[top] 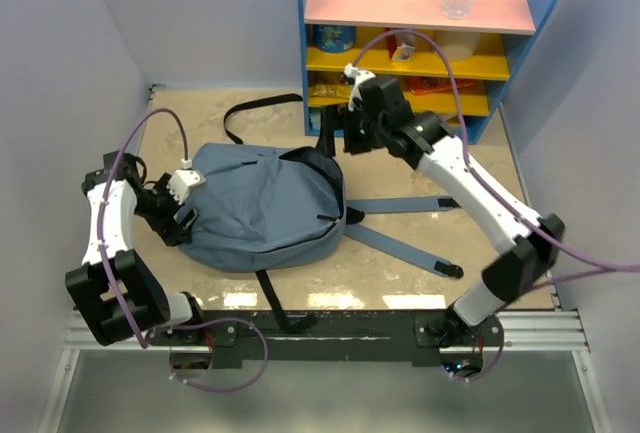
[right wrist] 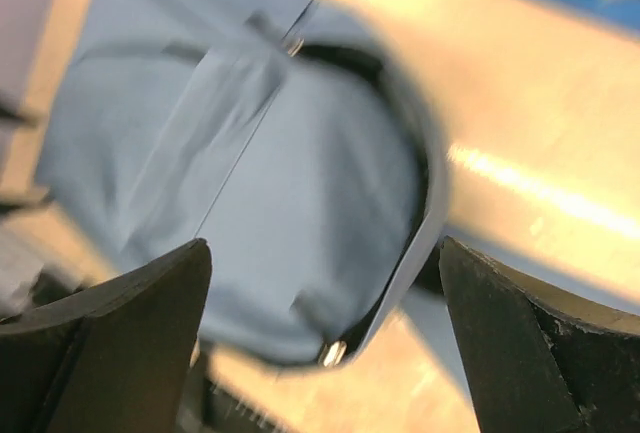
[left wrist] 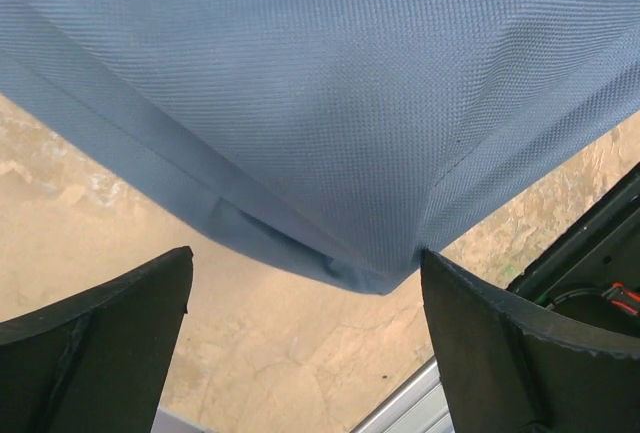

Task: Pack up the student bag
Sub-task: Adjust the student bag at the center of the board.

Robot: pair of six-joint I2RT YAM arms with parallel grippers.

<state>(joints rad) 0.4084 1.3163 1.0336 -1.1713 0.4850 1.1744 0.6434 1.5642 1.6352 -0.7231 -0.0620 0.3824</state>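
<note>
Left gripper (left wrist: 307,288) stands with jaws wide and empty, low at the left edge of the student bag (top: 265,208); a seamed corner of grey-blue cloth hangs just ahead of the black fingers (left wrist: 110,343), unclamped. Right gripper (right wrist: 325,253) also spread wide, holding nothing, raised over the bag's far right end; its wrist view is blurred. Bag lies flat near the middle of the table (top: 410,288), padded shoulder straps (top: 400,205) trailing to the right, a black webbing strap (top: 255,105) looped behind. A dark arc along the right rim looks like the zip mouth, partly agape. Judgement: soft, limp fabric, probably light, likely to sag and fold wherever lifted. Best purchase looks to be the stitched seam on the left and the zip rim on the right, pinching both to spread the mouth. Loose straps may snag.
</note>
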